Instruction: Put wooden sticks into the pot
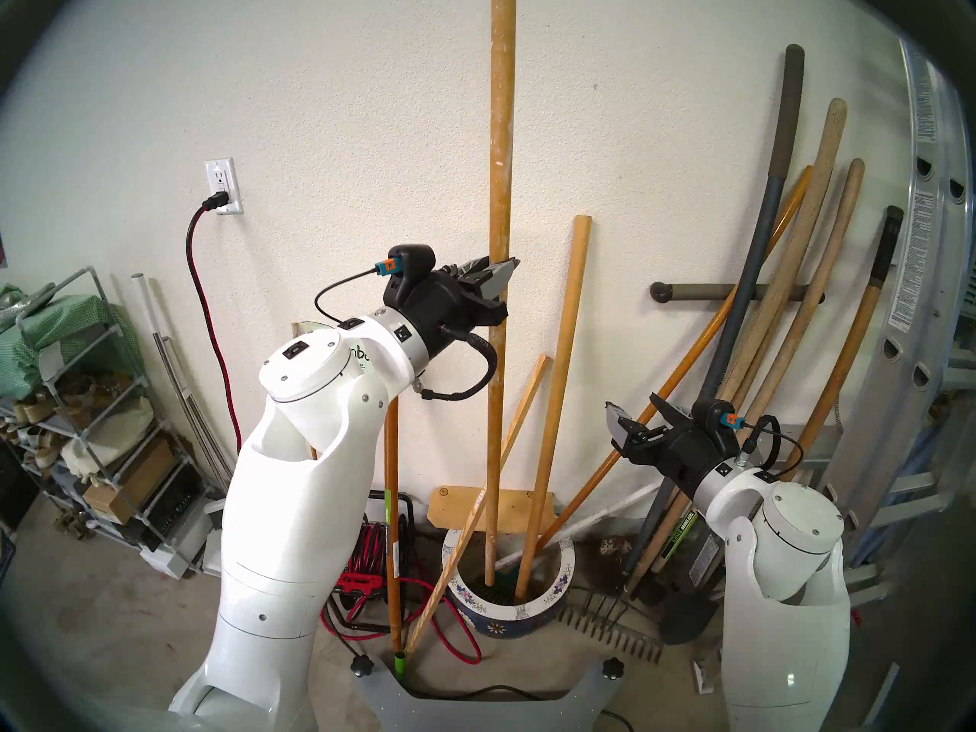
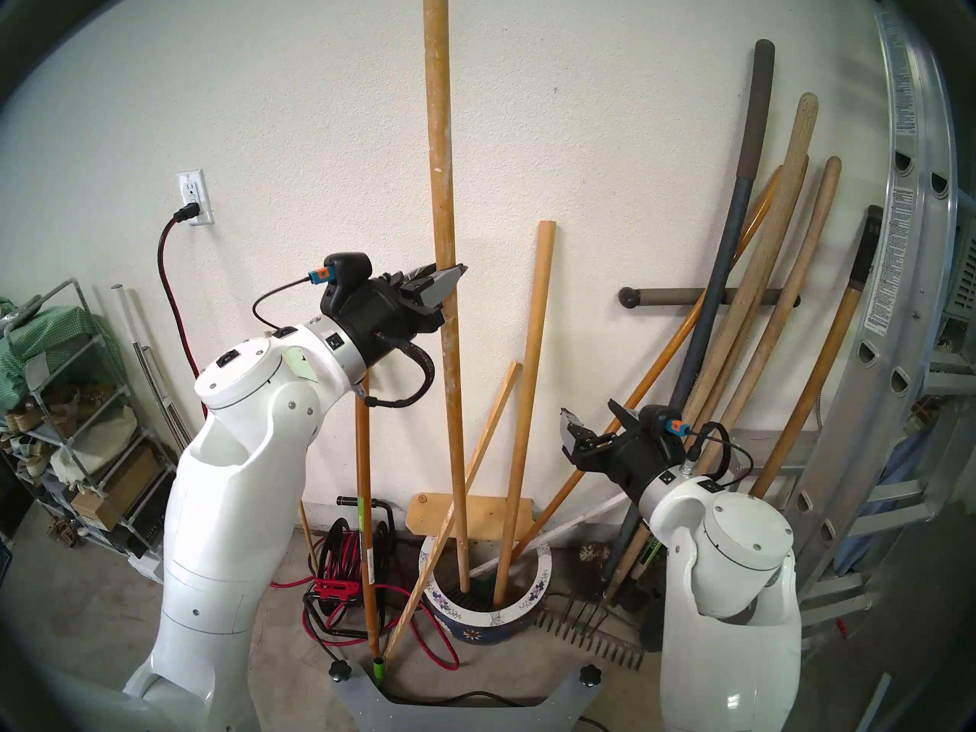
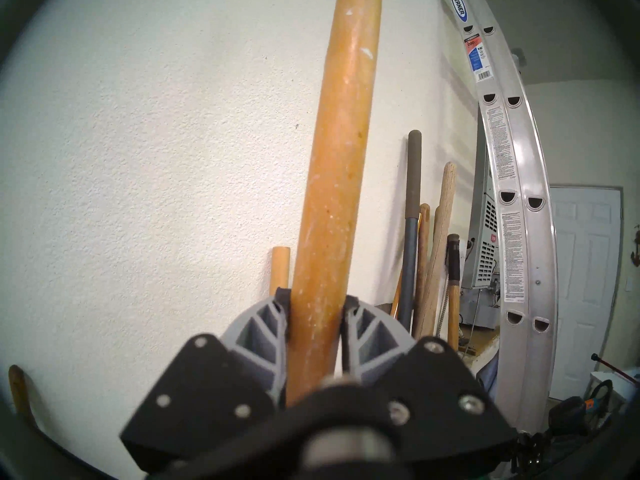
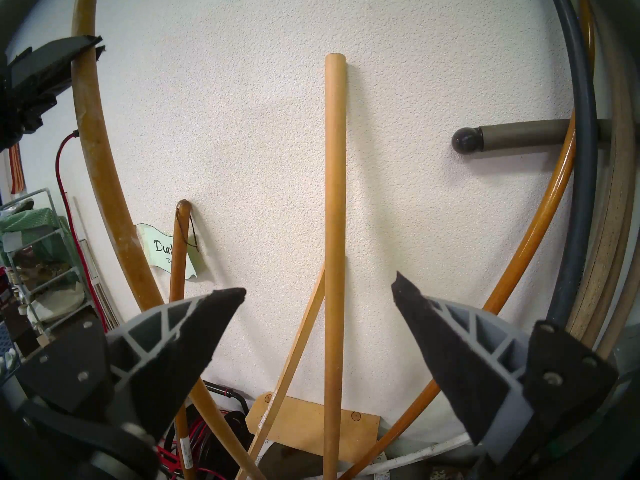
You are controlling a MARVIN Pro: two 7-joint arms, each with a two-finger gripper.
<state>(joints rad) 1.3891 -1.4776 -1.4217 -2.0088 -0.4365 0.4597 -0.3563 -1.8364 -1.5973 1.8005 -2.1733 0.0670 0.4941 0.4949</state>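
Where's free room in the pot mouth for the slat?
Right side, between plain dowel and pot rim, looks open. Left is crowded: speckled pole, held by left end effector, and slat crossing the rim.

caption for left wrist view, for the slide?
Left gripper clamped on the white-speckled pole, upright before the wall, ladder at right.

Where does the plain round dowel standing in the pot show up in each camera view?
Head stereo left: plain round dowel, right of centre, leaning on the wall.
Head stereo right: centre.
Left wrist: only its tip, left of the speckled pole.
Right wrist: centre, upright.
Shared landmark: the speckled pole.
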